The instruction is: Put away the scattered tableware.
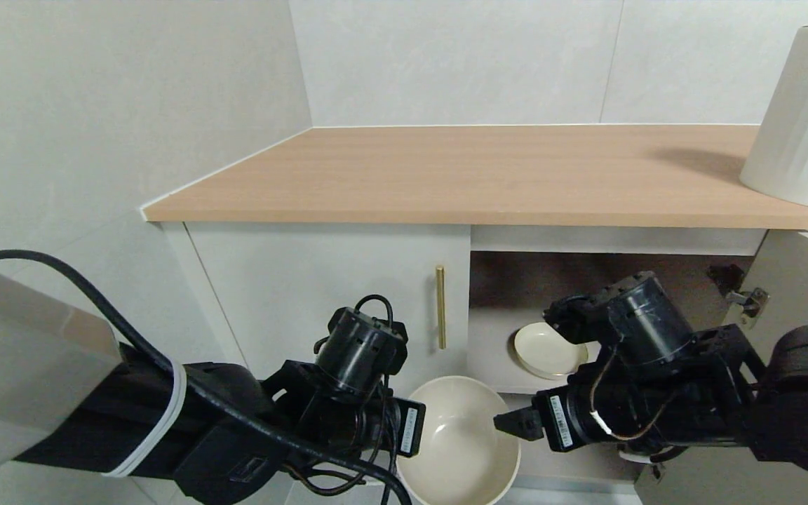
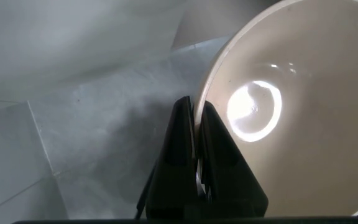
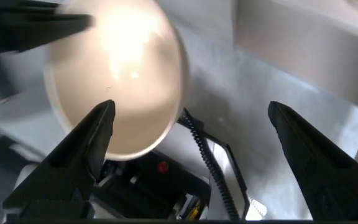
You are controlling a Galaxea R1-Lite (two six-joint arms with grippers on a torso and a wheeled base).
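My left gripper (image 1: pixel 411 429) is shut on the rim of a cream bowl (image 1: pixel 459 442), held low in front of the cabinet. In the left wrist view its two fingers (image 2: pixel 182 134) pinch the rim of the bowl (image 2: pixel 291 112) with the hollow facing the camera. My right gripper (image 1: pixel 506 424) sits just right of the bowl at rim height, open. In the right wrist view it (image 3: pixel 190 107) spreads wide with nothing between its fingers, and the bowl (image 3: pixel 123 74) lies beyond one fingertip. A small cream dish (image 1: pixel 548 349) rests on the shelf inside the open cabinet.
The cabinet's right door (image 1: pixel 797 294) stands open; the left door (image 1: pixel 327 287), with a brass handle (image 1: pixel 440 307), is closed. Above is a wooden countertop (image 1: pixel 488 175) with a white ribbed lampshade (image 1: pixel 807 119) at its right end. A wall closes off the left side.
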